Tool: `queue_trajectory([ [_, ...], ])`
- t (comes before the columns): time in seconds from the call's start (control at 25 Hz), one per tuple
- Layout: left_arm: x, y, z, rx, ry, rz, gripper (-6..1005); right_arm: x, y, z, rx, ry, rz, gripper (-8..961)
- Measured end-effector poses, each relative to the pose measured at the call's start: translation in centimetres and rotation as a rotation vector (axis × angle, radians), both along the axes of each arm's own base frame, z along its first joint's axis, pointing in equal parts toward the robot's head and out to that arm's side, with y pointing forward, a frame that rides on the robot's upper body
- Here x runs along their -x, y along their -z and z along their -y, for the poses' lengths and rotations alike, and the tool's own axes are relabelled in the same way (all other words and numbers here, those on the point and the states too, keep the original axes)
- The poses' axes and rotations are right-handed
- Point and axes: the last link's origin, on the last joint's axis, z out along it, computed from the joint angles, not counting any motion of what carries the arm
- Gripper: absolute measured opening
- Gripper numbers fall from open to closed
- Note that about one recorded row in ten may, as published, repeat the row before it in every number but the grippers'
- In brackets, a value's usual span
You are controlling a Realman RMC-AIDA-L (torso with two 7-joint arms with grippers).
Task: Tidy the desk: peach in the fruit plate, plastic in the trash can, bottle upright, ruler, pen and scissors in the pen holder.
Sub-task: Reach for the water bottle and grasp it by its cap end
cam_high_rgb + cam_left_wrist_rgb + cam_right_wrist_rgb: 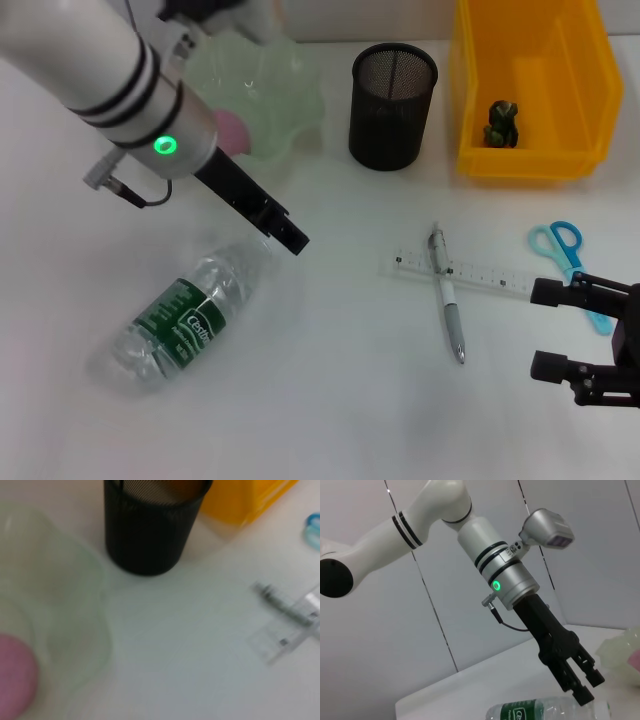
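Left gripper point(285, 229) hangs just above the neck end of the lying bottle point(175, 325); only the right wrist view shows its fingers point(592, 676) spread wide, holding nothing. Left wrist view shows the peach point(15, 680) in the fruit plate point(75, 605). Pen point(447, 292) lies across the ruler point(470, 270), scissors point(562, 250) beside. Right gripper point(560, 330) spread, near desk point(340, 380) edge.

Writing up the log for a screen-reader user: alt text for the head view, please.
The left gripper hangs empty above the cap end of a plastic bottle lying on its side on the white desk. A pen lies across a clear ruler beside blue scissors, near the open right gripper; behind stand a mesh pen holder, a yellow bin and a plate holding a peach.
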Motion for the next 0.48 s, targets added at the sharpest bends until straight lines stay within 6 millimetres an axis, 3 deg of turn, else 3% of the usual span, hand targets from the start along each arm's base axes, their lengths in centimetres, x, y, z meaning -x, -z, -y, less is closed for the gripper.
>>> queue_trajectory([
  [0.48,1.8,2.0,-0.1,-0.039,-0.004,-0.096,742,0.0,0.6,0.0,-0.005,-0.001,-0.001,847],
])
